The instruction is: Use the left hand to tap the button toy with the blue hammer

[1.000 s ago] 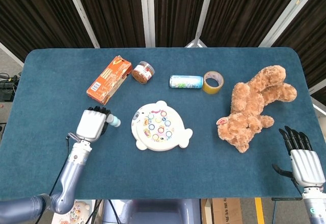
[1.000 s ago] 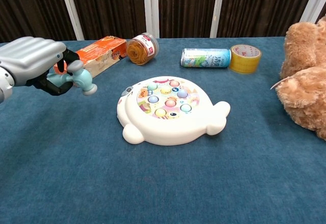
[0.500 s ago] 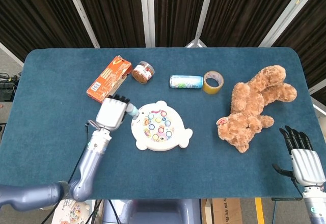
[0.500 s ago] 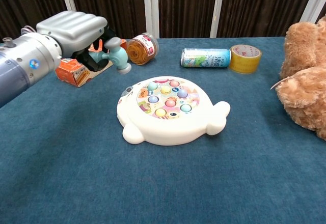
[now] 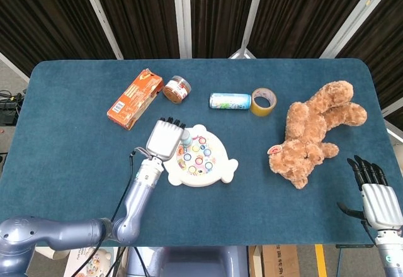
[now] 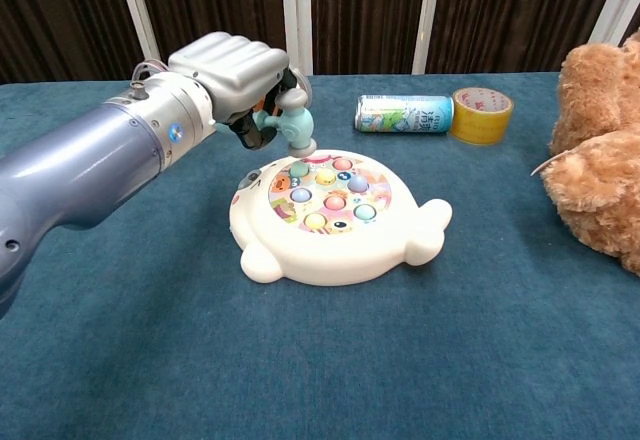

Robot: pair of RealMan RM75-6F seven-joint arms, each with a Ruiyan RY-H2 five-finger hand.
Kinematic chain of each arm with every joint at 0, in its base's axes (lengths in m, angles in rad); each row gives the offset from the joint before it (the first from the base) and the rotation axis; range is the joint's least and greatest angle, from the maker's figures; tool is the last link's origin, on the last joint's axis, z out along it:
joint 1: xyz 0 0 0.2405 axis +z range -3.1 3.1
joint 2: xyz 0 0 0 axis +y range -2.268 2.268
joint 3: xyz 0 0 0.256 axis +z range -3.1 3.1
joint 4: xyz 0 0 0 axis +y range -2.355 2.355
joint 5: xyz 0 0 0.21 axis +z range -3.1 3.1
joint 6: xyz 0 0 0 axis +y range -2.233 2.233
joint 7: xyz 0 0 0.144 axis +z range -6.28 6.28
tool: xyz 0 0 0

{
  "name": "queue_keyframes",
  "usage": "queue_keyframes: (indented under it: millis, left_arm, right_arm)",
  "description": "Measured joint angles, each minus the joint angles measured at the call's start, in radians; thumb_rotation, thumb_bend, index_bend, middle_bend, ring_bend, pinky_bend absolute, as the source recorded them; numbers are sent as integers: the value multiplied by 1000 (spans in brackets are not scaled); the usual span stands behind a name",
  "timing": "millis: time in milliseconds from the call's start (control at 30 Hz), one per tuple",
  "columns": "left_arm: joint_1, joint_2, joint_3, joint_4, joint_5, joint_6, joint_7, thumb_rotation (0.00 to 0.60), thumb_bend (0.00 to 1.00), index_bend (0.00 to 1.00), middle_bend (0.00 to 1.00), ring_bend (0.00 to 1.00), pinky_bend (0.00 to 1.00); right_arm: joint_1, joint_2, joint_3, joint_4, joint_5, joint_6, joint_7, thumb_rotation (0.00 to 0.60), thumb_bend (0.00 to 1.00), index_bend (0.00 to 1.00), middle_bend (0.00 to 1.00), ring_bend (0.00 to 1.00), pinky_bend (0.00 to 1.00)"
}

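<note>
A white button toy (image 5: 199,155) with coloured buttons on its face lies flat near the middle of a blue table (image 5: 63,132), its rounded tail pointing toward the right side. Above its left rear edge the left hand (image 5: 164,140) grips the blue hammer (image 6: 293,125), fingers curled round the handle, the hammer's head hanging just over the toy's rim; in the chest view the head sits clear of the buttons, though whether it touches the rim cannot be told. The left arm (image 6: 90,175) reaches in from the near left corner, its grey sleeve crossing the cloth at a slant. Behind the hand, toward the far left, an orange box (image 5: 135,98) lies flat, and just beside it to the right a small jar (image 5: 177,89) lies on its side. Farther right along the back a can (image 5: 230,101) lies on its side, touching or nearly touching a roll of yellow tape (image 5: 263,101). A brown teddy bear (image 5: 317,132) sprawls on the right part of the table, well apart from the toy. At the near right corner the right hand (image 5: 378,197) holds nothing, its dark fingers straight and slightly spread, pointing toward the far side.
</note>
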Motion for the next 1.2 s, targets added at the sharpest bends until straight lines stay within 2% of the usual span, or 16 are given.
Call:
queue_keyframes:
  millis: [733, 1200]
  left_arm:
    - [-33, -33, 54, 89, -54, 3, -14, 600, 594, 673, 470, 385, 522]
    - [-50, -22, 37, 37, -35, 32, -38, 600, 594, 673, 470, 385, 522]
  right_arm:
    - [1, 4, 1, -7, 8, -6, 5, 600, 180, 0, 0, 0, 0]
    - [1, 6, 1, -12, 9, -7, 3, 600, 179, 0, 0, 0, 0]
